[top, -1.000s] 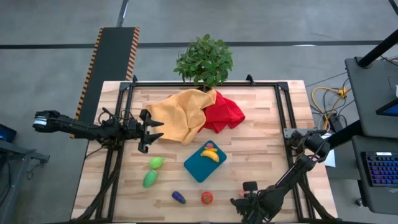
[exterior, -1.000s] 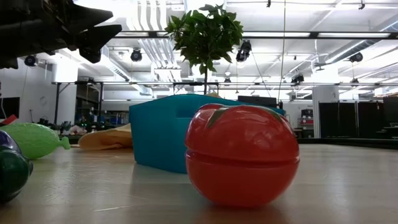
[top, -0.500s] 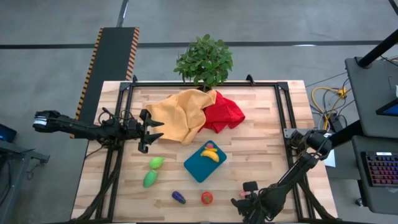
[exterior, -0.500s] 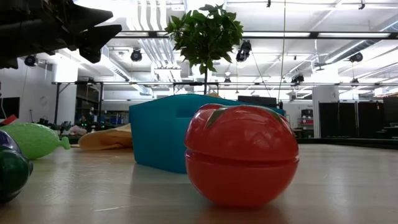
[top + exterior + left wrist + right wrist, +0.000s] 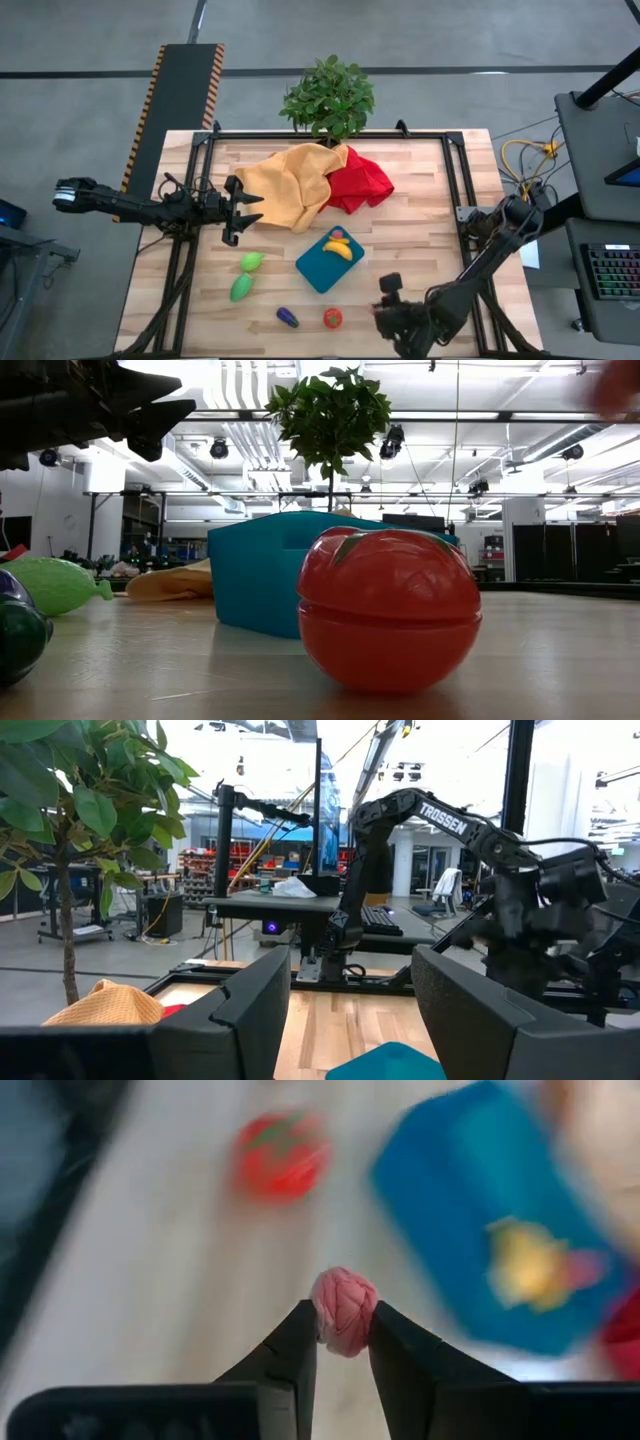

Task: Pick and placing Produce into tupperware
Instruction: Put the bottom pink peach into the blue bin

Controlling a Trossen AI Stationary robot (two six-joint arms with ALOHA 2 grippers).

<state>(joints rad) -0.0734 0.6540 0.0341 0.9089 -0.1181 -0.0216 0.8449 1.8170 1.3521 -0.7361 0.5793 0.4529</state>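
Observation:
The teal tupperware (image 5: 322, 262) sits mid-table with a yellow banana (image 5: 340, 249) and a small pink-red piece (image 5: 338, 234) inside. Left of it, two green pieces (image 5: 251, 261) (image 5: 241, 288) lie on the wood. A purple eggplant (image 5: 287, 317) and a red tomato (image 5: 332, 317) rest near the front edge. My right gripper (image 5: 381, 305) hovers at the near right, shut on a pink-red berry (image 5: 344, 1308). My left gripper (image 5: 243, 210) waits open above the table's left side, holding nothing. My right gripper pinches the berry's two opposite sides (image 5: 326, 1318) between its fingertips, so that most of the berry stands out past them. The fingers slant downward from the table's near right side. The berry is lifted clear of the table.
A yellow cloth (image 5: 285, 185) and a red cloth (image 5: 362, 180) lie crumpled at the back, in front of a potted plant (image 5: 328, 95). Black frame rails (image 5: 450, 190) run along the table's sides. Bare wood (image 5: 410, 240) lies between the tupperware and the right rail.
My right gripper has risen from near the table's front edge and shifted a little toward the tupperware, its wrist turning as it went. My left arm has kept still.

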